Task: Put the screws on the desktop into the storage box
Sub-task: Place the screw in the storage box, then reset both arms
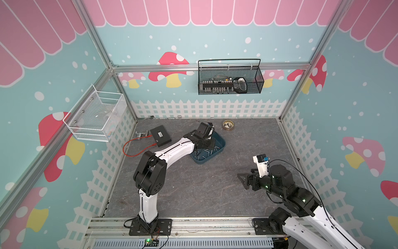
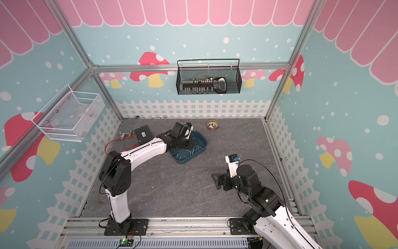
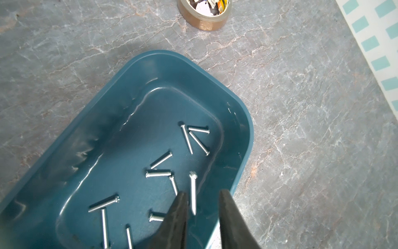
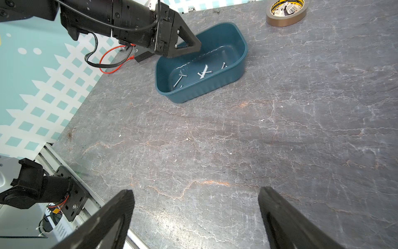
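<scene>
Left fingers (image 3: 181,207) over the storage box (image 4: 204,90), parted, gripping nothing. One screw (image 3: 193,191) shows in the gap, just beside one finger's inner edge and clear of the other. Its long axis runs out along the fingers, head out past the tips. Cannot tell whether it is in the air or on the box floor. About ten more screws (image 3: 159,174) lie scattered inside. Right fingers (image 4: 280,215) spread wide and empty above bare desk (image 4: 215,140), well apart from the box. No screw seen on the desk. My left is the nearer arm.
</scene>
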Robot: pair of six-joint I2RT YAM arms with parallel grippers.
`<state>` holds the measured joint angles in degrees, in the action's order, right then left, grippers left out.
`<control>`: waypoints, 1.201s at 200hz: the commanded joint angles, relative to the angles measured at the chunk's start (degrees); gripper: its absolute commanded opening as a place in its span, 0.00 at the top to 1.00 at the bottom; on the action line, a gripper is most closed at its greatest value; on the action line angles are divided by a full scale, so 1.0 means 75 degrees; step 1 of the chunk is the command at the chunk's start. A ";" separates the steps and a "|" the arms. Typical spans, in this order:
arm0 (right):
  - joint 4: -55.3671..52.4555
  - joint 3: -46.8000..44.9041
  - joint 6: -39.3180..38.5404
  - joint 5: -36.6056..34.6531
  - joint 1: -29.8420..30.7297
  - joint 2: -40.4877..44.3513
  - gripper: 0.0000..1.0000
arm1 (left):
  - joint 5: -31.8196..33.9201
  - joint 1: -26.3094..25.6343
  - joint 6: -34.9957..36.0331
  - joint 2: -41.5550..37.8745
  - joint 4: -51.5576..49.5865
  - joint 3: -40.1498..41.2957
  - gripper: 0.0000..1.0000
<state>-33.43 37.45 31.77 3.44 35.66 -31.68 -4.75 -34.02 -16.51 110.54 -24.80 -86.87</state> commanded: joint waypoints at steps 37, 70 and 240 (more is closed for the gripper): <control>0.0333 0.0001 -0.0179 -0.0046 -0.0007 -0.0484 0.03 | -0.0121 0.0153 0.0081 -0.0578 -0.0104 0.0289 0.22; 0.0756 -0.0013 -0.0426 -0.0181 0.0001 -0.0484 0.02 | -0.0052 0.0287 0.0064 -0.1060 -0.0098 0.0608 0.01; 0.6215 -0.1050 -0.3399 -0.2328 -0.2360 -0.3065 0.01 | 0.0030 0.2733 0.0024 -0.4149 0.1729 0.3801 0.01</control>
<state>2.81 30.44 9.76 -15.73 21.89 -50.50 -4.75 -16.05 -16.45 81.82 -16.93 -60.60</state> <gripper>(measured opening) 0.986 0.990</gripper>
